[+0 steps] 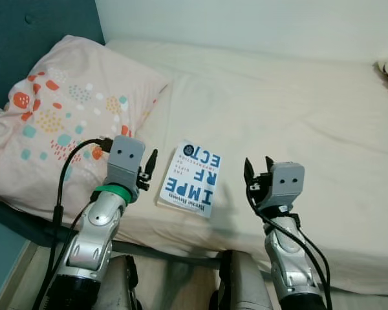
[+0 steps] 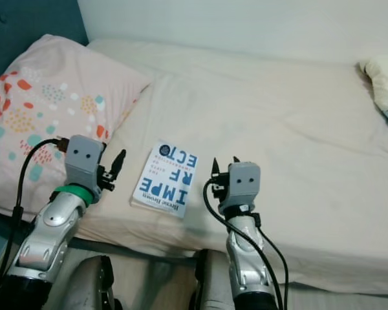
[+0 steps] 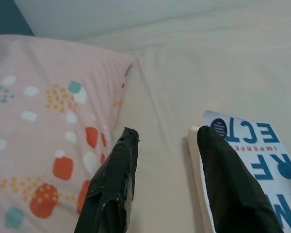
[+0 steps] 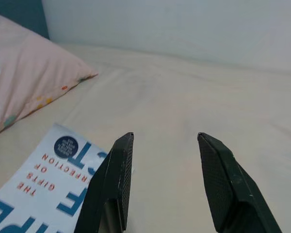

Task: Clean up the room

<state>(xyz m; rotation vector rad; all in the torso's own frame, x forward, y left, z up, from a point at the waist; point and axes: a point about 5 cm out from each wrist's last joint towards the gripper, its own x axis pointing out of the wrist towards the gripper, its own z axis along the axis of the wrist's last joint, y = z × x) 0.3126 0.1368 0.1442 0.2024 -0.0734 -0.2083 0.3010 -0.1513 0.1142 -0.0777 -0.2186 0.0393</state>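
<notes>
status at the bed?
Left gripper open, right gripper open, flanking book. Book flat on bed, untouched. Pillow beside, not blocking.

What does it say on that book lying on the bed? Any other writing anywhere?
"IMPERFECT": the big blue letters on the white book, split into lines, upside down from the head camera; any further letters are out of sight.
"THE GIFTS OF IMPERFECTION": small red line on the cover, clearest from the right wrist.
Round dark blue seal: too small to read; the dark line at the cover's near edge: "Brené Brown".
Nothing else carries writing but the cushion at the right edge, in red.
</notes>
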